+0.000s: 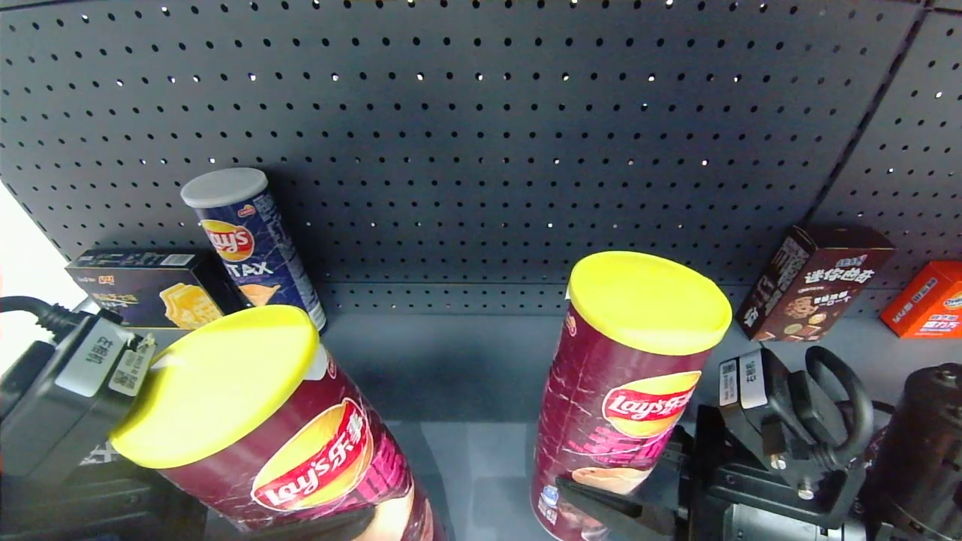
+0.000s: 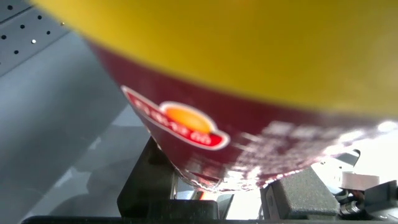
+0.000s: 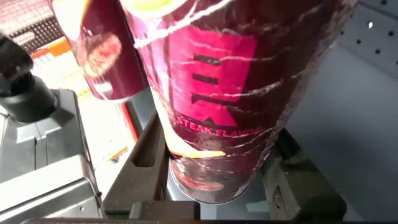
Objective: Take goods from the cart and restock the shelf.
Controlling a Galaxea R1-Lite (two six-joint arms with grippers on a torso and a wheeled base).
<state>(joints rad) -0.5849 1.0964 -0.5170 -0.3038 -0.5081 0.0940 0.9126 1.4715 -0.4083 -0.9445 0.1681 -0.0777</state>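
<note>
Two maroon chip cans with yellow lids are held up in front of the grey shelf board (image 1: pixel 466 376). The left can (image 1: pixel 278 436) leans to the left, and my left gripper (image 2: pixel 224 190) is shut on its lower body, one dark finger (image 2: pixel 146 183) on each side. The right can (image 1: pixel 624 406) stands nearly upright, with my right gripper (image 3: pixel 221 171) shut around its base; its fingers (image 3: pixel 146 152) press both sides. In the right wrist view the left can (image 3: pixel 99 50) appears farther off beside the right can (image 3: pixel 236 93).
A blue chip can (image 1: pixel 252 240) and a black cracker box (image 1: pixel 146 289) stand at the shelf's back left. A brown box (image 1: pixel 815 282) and an orange box (image 1: pixel 928 297) stand at the back right. Dark pegboard (image 1: pixel 481 135) forms the back wall. Open shelf lies between the two groups.
</note>
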